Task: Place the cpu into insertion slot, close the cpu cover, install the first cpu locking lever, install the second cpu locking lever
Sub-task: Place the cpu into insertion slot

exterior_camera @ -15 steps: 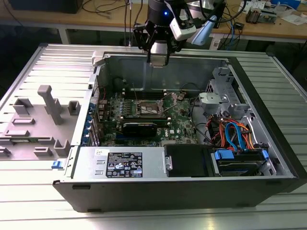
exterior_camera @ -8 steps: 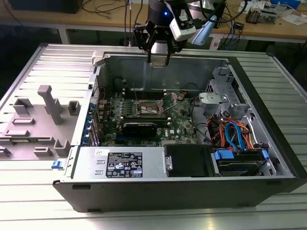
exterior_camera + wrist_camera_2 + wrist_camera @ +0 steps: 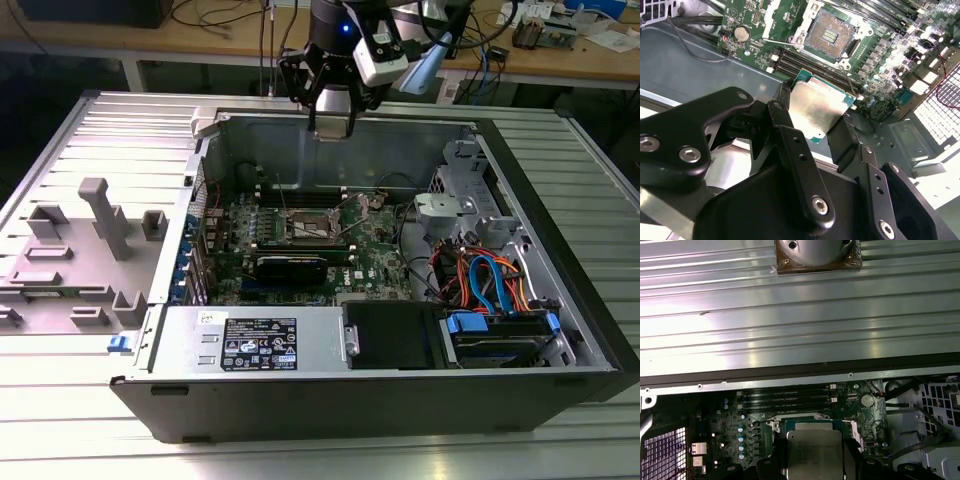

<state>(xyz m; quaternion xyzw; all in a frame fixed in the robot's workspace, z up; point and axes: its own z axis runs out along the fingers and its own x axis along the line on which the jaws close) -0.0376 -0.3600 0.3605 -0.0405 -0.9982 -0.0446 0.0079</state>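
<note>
**Chip in the grip, socket bare: no step is finished**

Your gripper [image 3: 816, 119] clamps the chip [image 3: 821, 106] by two opposite edges and holds it in the air over the board. Beyond it the socket [image 3: 832, 35] lies empty with its contacts showing. The cover [image 3: 770, 11] seems swung back beside it. By my reading, all four steps remain.

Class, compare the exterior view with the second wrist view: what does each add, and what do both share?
Exterior view: the whole open computer case, its power supply and the blue and orange cables. Second wrist view: the cpu clamped in the pincer, and a coin cell battery. Both: the green motherboard with the empty insertion slot.
</note>
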